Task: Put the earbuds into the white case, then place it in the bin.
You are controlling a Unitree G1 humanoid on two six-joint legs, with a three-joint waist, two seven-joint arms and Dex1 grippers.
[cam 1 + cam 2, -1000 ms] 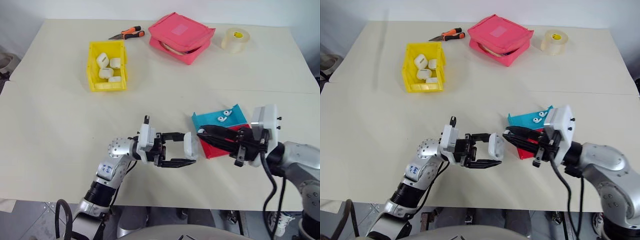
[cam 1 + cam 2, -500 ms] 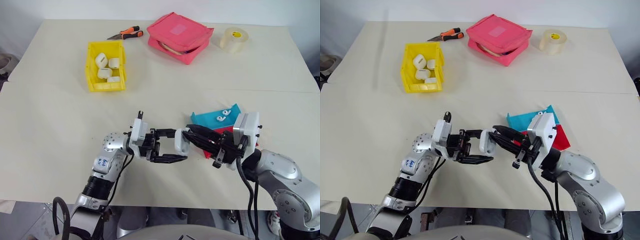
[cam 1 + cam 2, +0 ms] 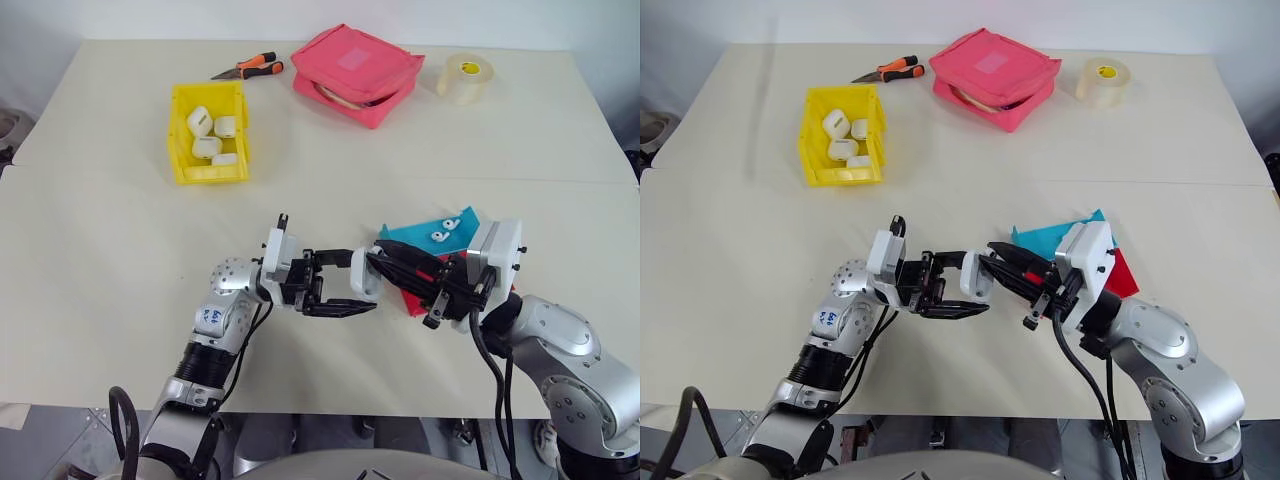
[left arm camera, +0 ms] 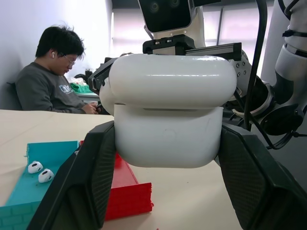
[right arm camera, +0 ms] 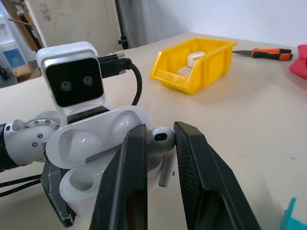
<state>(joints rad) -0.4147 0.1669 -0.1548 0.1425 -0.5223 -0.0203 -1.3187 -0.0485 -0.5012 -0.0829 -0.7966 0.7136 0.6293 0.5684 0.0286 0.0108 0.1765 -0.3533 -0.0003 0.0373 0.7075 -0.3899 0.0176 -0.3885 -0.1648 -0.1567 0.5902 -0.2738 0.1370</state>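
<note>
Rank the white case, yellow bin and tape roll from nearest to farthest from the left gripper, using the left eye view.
1. White case: gripped by the left gripper.
2. Yellow bin: farther back on the table's left.
3. Tape roll: far-right corner.

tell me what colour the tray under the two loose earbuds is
Blue-teal. The tray with the earbuds shows best in the left eye view.

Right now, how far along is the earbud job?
Done so far: the left hand holds the white case above the table with its lid open. In hand: the right hand pinches one earbud right at the case's opening, not yet seated. Left: two earbuds lie on the blue tray; closing the case and placing it in the yellow bin remain.
</note>
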